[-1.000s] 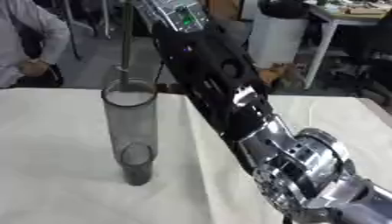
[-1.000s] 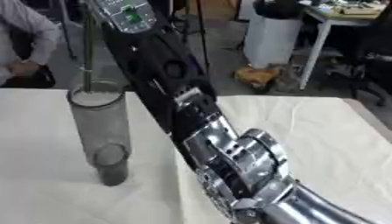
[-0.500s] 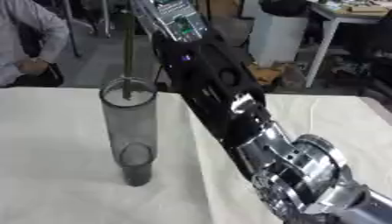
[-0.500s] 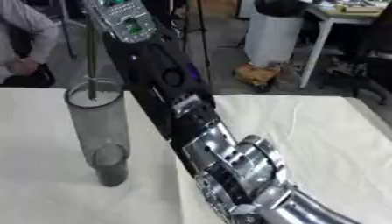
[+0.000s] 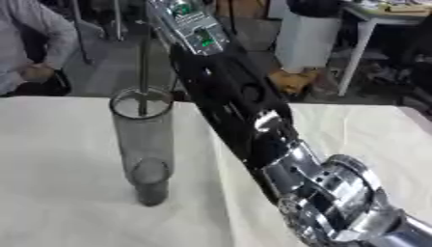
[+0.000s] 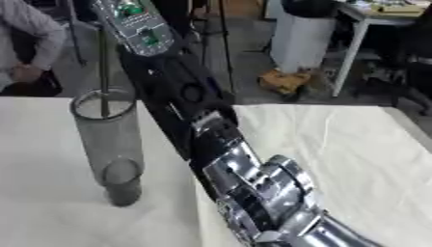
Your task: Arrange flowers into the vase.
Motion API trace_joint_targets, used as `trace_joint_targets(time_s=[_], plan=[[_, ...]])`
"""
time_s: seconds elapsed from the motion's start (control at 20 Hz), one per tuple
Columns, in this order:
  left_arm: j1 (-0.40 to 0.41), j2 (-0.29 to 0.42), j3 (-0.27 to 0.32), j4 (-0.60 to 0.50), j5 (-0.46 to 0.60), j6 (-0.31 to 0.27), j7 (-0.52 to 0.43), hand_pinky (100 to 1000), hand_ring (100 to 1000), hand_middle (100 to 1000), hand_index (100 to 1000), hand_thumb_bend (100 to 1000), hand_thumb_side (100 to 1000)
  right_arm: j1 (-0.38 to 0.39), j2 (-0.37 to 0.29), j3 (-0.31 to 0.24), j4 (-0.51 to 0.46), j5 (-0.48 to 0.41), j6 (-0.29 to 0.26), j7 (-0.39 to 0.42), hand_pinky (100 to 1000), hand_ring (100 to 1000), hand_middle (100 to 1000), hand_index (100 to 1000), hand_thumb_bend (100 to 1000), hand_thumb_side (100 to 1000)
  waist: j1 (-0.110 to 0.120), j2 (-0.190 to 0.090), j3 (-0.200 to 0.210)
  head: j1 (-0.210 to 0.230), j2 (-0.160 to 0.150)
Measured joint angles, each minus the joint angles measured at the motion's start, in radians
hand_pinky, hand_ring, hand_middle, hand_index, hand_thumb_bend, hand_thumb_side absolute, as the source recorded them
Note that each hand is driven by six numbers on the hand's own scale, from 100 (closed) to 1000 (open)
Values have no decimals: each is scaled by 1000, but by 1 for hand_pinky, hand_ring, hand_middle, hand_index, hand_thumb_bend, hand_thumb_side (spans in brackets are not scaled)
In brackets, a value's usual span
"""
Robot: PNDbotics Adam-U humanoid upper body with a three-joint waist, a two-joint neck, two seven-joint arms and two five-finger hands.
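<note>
While reaching far-left above the vase [image 5: 145,144], right arm [image 5: 253,125] crosses diagonally; hand out of frame, stem [image 5: 144,72] in the vase.

the robot's long right arm [image 5: 245,125] fills the middle of both views. its near end is a bulky, rounded joint of polished silver metal [image 5: 333,202] with ribbed rings and dark gaps between the segments. beyond that runs a glossy black casing [image 6: 173,96], smooth and angular, with a round dark boss on its side and a small bright silver patch where casing meets joint. at the far end sits a grey panel with small green marks [image 6: 135,21].
</note>
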Motion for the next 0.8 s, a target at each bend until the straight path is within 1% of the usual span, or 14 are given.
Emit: trace_joint_targets(time_s=[0.8], plan=[[-1,-1,0,0,2,0,0,545,603,856,905,100,1000,31,16,5,-16,26,-20,36,100,154,100,525,100,211,10,21,11,-9,-14]])
